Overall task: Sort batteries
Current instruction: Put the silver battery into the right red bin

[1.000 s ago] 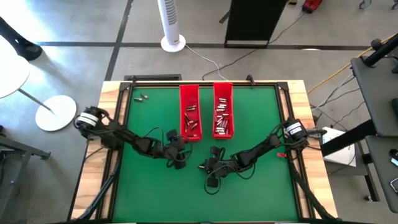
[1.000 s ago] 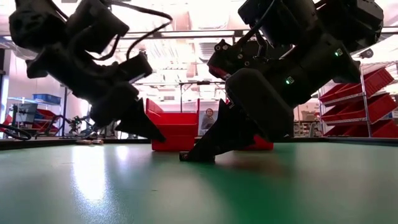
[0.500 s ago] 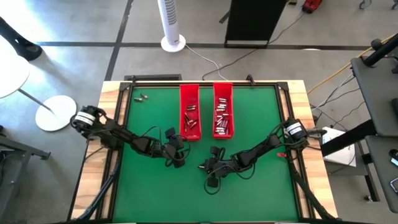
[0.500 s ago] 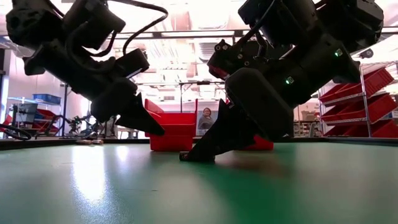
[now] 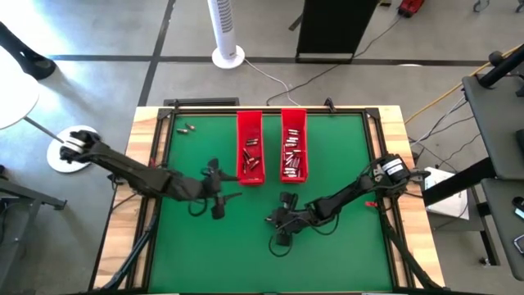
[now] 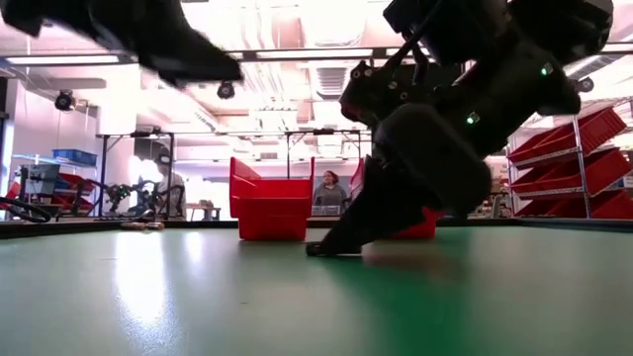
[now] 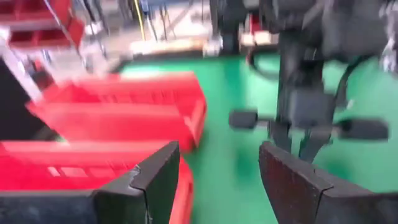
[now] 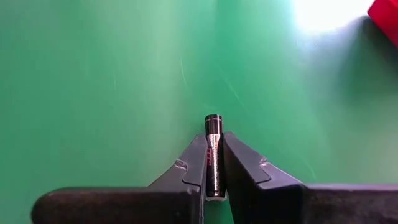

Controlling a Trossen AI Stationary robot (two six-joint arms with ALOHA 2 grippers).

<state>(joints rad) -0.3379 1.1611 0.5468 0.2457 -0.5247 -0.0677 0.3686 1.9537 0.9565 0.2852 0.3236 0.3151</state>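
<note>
Two long red trays, the left tray (image 5: 250, 160) and the right tray (image 5: 293, 156), stand side by side at the far middle of the green mat, each holding several small batteries. Two loose batteries (image 5: 187, 128) lie at the far left. My right gripper (image 5: 274, 218) is low over the mat, near of the trays, shut on a dark battery (image 8: 213, 149). My left gripper (image 5: 225, 187) hangs open and raised, left of the left tray; in its own view the fingers (image 7: 217, 155) hold nothing. My right gripper pinches the dark battery's long sides (image 8: 213, 163) between its two fingers. The battery lies along the fingers, and its far end (image 8: 212, 121) sticks out past the tips. The fingers slant down from the table's right. The tips (image 6: 318, 249) are down at the mat.
The left tray's near end (image 7: 186, 118) lies just ahead of my left gripper. Open green mat (image 5: 213, 254) stretches along the table's near side. Black rails frame the mat (image 5: 160, 164). A person sits in the room beyond the table (image 6: 331, 188).
My left gripper has risen well clear of the mat and drawn back toward the table's left, tipping closer to level. It has stayed open. My right gripper stays low at the mat with the battery.
</note>
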